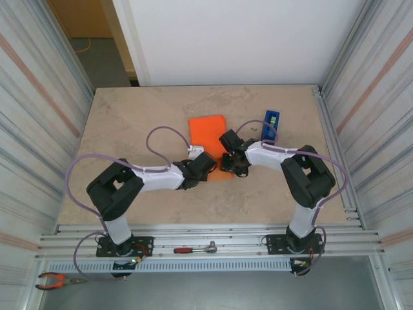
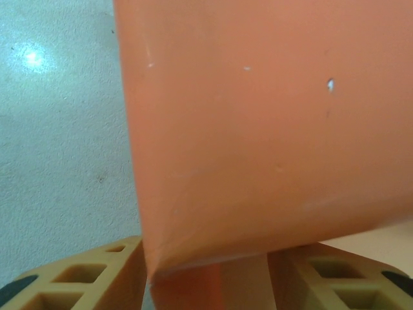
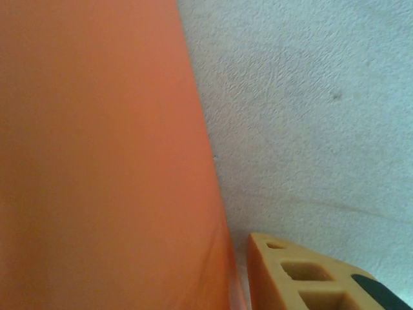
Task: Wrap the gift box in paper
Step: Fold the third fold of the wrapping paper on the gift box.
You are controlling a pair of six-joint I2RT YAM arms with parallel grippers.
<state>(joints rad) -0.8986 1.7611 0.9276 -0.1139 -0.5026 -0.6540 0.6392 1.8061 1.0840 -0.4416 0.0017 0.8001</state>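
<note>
item: the paper (image 1: 208, 132) – bright orange sheet, matte, unmarked. loc: mid tabletop (image 1: 129, 123), a bit twd the far edge. long axis runs near-to-far, far end leaning slightly twd the left edge.

item: gift box – can't be told apart from the orange sheet; prob. under or inside it, judging by the folded form. no separate outline seen.

item: left gripper (image 1: 203, 163) – at the sheet's near left corner. in the left wrist view both fingers (image 2: 77, 278) flank an orange fold that fills the gap betw. them; jaws stand partly apart, but whether they pinch it firm or just bracket it, can't tell.

item: right gripper (image 1: 231, 155) – at the sheet's right long edge, nr the near end. in the right wrist view one finger (image 3: 303, 274) sits just beside the orange edge; the other is hidden, so jaw state can't be told.

key relation: sheet lies betw. the two grippers, one on each long side, both about equally close. next fold likely goes across the short axis, left side over twd right or vice versa.

misc: blue tape dispenser (image 1: 271, 121), twd the far right corner, apart from the sheet. ratchet (image 1: 197, 248) on the rail at the near edge.
</note>
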